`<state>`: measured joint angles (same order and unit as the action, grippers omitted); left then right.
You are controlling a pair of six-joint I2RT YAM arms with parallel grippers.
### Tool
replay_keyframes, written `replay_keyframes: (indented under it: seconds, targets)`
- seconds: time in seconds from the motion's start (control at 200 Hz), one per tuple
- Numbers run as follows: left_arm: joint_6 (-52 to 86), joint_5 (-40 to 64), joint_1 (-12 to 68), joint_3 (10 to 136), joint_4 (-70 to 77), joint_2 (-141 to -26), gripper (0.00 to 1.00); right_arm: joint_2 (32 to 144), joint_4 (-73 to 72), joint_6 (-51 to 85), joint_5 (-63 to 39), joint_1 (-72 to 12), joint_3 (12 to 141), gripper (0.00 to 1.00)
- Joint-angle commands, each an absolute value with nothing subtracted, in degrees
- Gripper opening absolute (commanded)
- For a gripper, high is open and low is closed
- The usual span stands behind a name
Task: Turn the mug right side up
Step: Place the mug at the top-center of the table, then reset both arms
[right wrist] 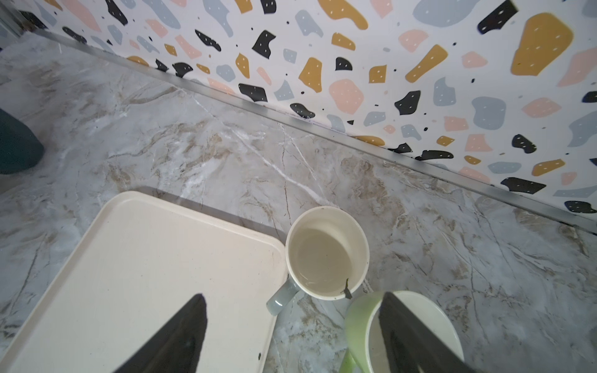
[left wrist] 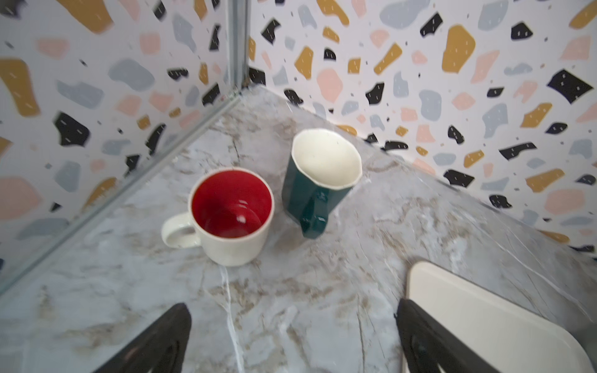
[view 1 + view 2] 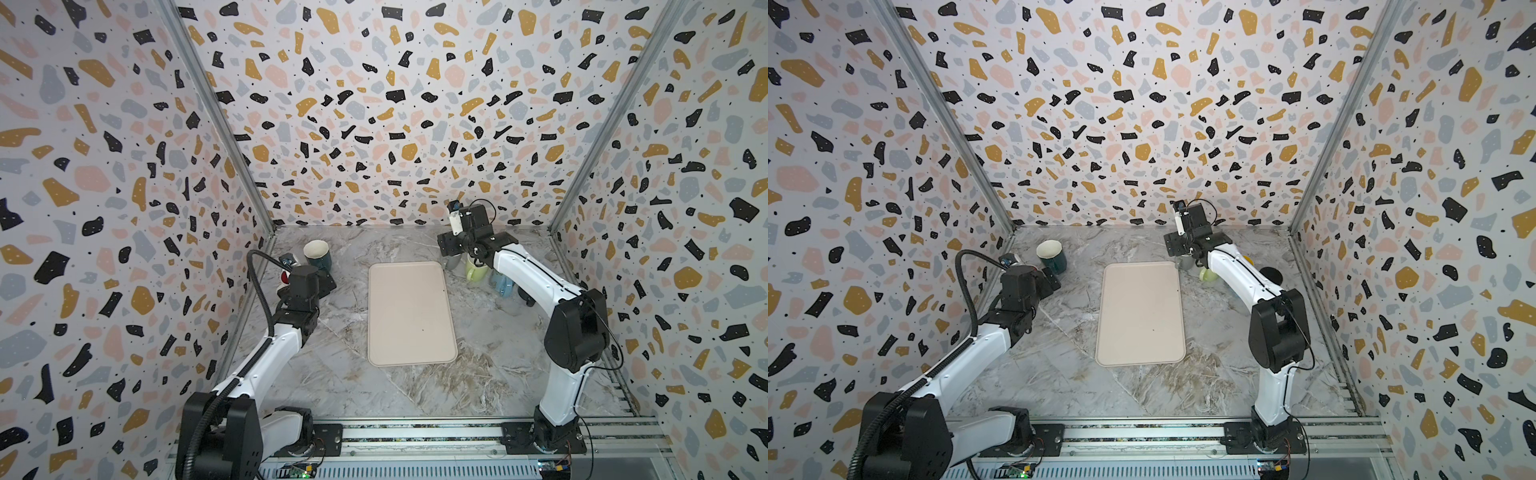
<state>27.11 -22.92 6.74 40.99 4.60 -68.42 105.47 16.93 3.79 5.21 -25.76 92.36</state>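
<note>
Ok, flip looks finished. My right gripper (image 1: 292,295) is spread wide and holds nothing, above the grey mug (image 1: 326,255), which stands mouth-up just beside the tray (image 1: 145,258) corner. Green mug (image 1: 358,323) is also upright, partly behind one finger. Next: lift straight up, clearing both rims. Left gripper (image 2: 290,303) is open and empty. In both top views my right arm hides most of these mugs.
</note>
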Motion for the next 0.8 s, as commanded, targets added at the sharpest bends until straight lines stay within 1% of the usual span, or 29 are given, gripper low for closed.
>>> replay_keyframes:
  seconds: [0.0,0.035,0.28,0.345,0.476,0.571,0.606,0.666,0.796]
  targets:
    - [21.1,-32.0,6.3,41.4,13.9,-69.3,1.0,97.3,8.2,5.6,6.5,-25.8,85.5,0.86]
    - [19.7,-33.5,6.3,41.7,14.0,-69.9,1.0,94.6,5.8,5.9,6.8,-25.9,82.3,0.86]
    - [9.7,-40.9,6.0,35.3,32.2,-73.8,1.0,78.0,-13.4,5.7,14.1,-25.9,58.9,0.9]
    - [7.8,-40.0,5.7,34.5,35.4,-75.8,1.0,75.0,-18.4,5.7,17.3,-25.9,53.5,0.9]
    - [6.7,-37.9,5.5,34.8,36.6,-81.0,1.0,71.5,-24.2,5.1,23.1,-25.9,46.0,0.91]
    - [7.9,-38.6,5.5,34.4,36.9,-83.5,1.0,69.2,-27.1,6.0,30.3,-25.9,41.2,0.91]
    - [9.1,-39.1,5.6,34.9,33.9,-82.7,1.0,68.2,-29.1,6.7,33.2,-25.9,38.7,0.91]
    - [11.0,-39.3,5.6,32.4,35.5,-80.1,1.0,66.4,-33.5,8.0,36.2,-25.8,33.9,0.91]
    - [14.0,-36.2,5.6,24.3,39.7,-72.9,1.0,66.3,-46.0,6.1,34.7,-25.9,25.2,0.91]
